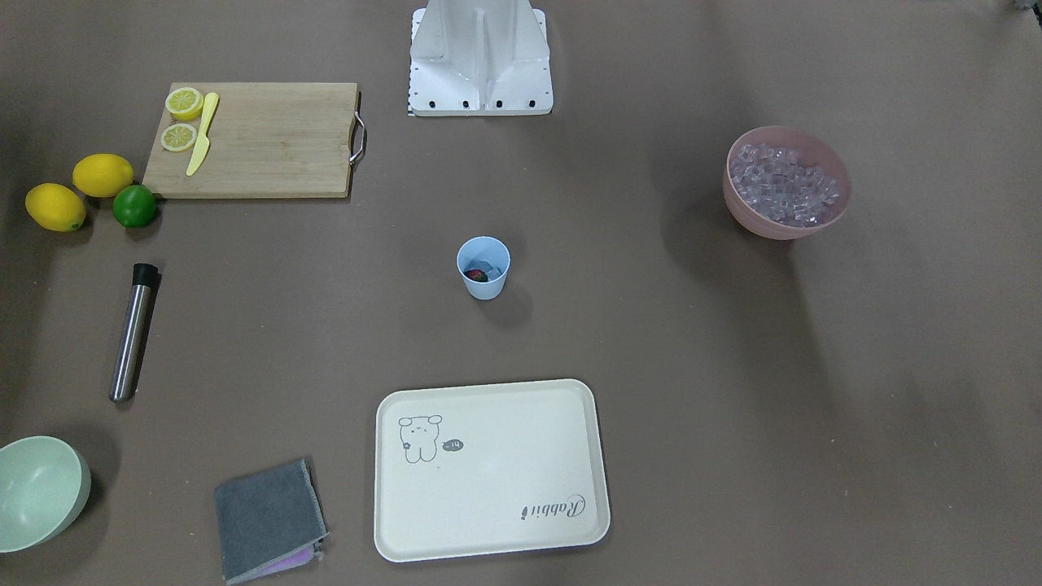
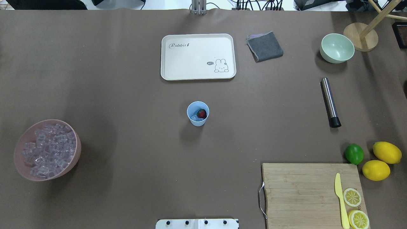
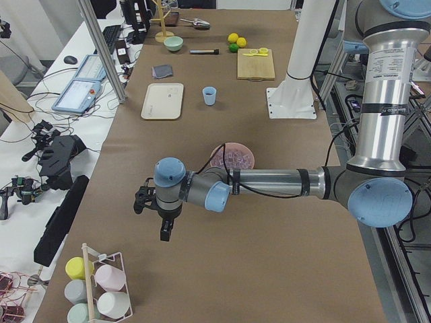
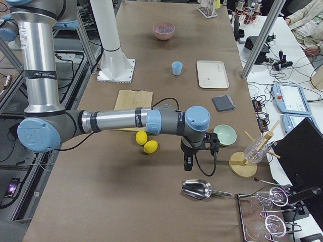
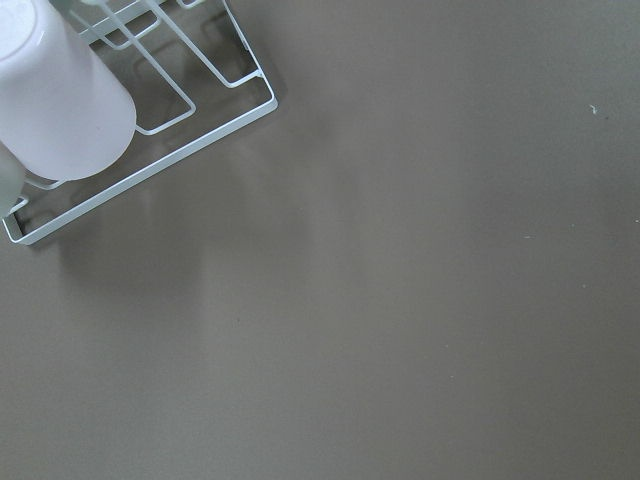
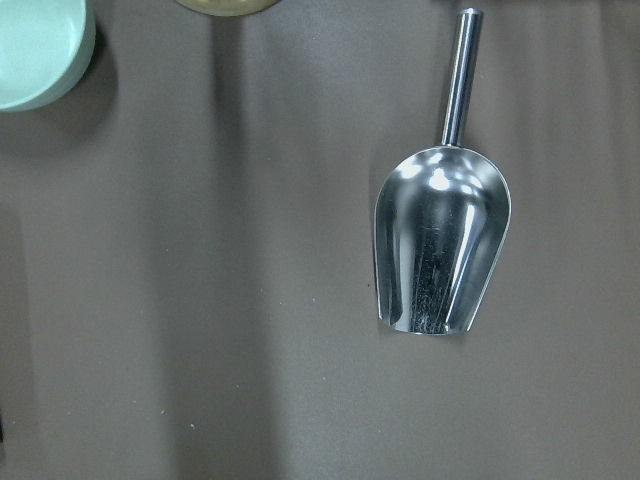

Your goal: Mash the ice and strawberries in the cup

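Note:
The light blue cup [image 2: 197, 114] stands upright at the table's middle, also in the front-facing view [image 1: 483, 268]. Inside it lie a red strawberry [image 2: 201, 113] and a few ice cubes [image 2: 194, 117]. More ice [image 2: 47, 149] fills the pink bowl [image 2: 19, 165] at the left. My left gripper [image 3: 163, 232] hangs over bare table near the left end, far from the cup [image 3: 209, 95]. My right gripper [image 4: 186, 162] hangs near the right end, above a metal scoop [image 6: 442, 240]. Both show only in the side views, so I cannot tell if they are open or shut.
A steel rod with a black tip [image 2: 329, 102] lies right of the cup. A cutting board [image 2: 305, 190] holds a yellow knife and lemon halves; two lemons and a lime [image 2: 354, 153] lie beside it. A cream tray [image 2: 178, 71], grey cloth [image 2: 265, 46] and pale green bowl [image 2: 337, 47] sit far. A wire cup rack [image 5: 150, 130] is near my left gripper.

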